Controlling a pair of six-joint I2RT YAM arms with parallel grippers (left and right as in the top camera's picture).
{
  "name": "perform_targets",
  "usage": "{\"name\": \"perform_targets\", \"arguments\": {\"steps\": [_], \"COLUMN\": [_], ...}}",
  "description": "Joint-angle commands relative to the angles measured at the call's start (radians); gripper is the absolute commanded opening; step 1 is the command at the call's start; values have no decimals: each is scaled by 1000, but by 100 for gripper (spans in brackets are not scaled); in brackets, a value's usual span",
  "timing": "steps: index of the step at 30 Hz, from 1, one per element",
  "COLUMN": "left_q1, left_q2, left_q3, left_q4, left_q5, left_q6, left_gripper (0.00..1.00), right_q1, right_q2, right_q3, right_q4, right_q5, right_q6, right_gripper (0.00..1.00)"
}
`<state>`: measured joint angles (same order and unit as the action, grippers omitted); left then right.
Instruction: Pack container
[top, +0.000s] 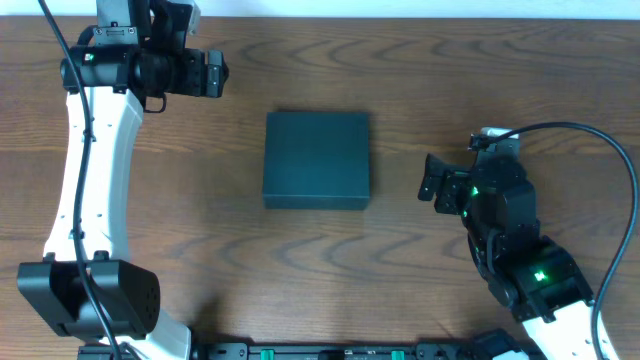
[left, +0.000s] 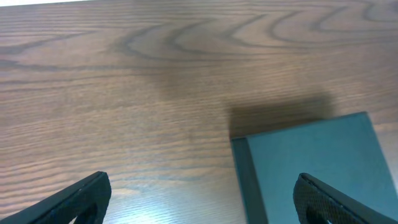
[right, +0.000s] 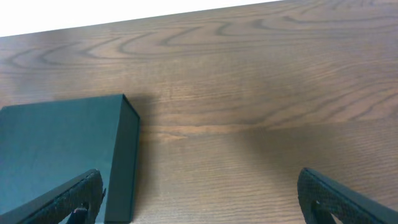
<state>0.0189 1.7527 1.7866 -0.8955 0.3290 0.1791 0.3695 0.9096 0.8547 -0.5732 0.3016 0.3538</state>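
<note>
Overhead view: box (top: 317, 158) sits shut near the middle of the table (top: 500, 70); nothing to pack is in sight.
Left gripper (top: 217, 73): near the far-left corner, well apart from the box; fingers (left: 81, 200) spread, empty.
Right gripper (top: 427, 180): raised, well to the right of the box; fingers (right: 68, 199) spread, empty.
Risk 1: prying the lid with 1 arm may slide the unbraced box across the wood.
Risk 2: hinge side unclear; pulling the wrong edge could tear the flap.
</note>
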Motion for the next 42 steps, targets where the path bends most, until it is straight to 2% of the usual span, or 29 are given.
{"name": "perform_targets", "arguments": {"steps": [1,5,12,16,21,25,33,42], "left_q1": [5,-7,-6,-3,19,22,50,83], "left_q2": [2,-81,-332,-507,-743,-972,-1349,-1617], "left_q3": [10,10,0,-100,-343,-607,-1080,-1468], "left_q4": [-32,-132,-193,-212,-126,-11,183,379], "left_q5": [-65,-185,-307,-347,-325,-286,-251,-258], "left_q6": [-7,-7,-8,0,-2,-5,-101,-222], "left_gripper": [95,95,95,95,95,95,95,95], "right_q1": [-9,-9,-9,-9,-9,-9,-9,-9], "right_q2": [0,0,0,0,0,0,0,0], "right_q3": [5,5,5,5,5,5,5,5], "right_q4": [-4,-4,-4,-4,-4,-4,-4,-4], "right_q5": [5,5,5,5,5,5,5,5], "right_q6": [-11,-11,-11,-11,-11,-11,-11,-11], "right_gripper": [99,99,99,99,99,99,99,99]}}
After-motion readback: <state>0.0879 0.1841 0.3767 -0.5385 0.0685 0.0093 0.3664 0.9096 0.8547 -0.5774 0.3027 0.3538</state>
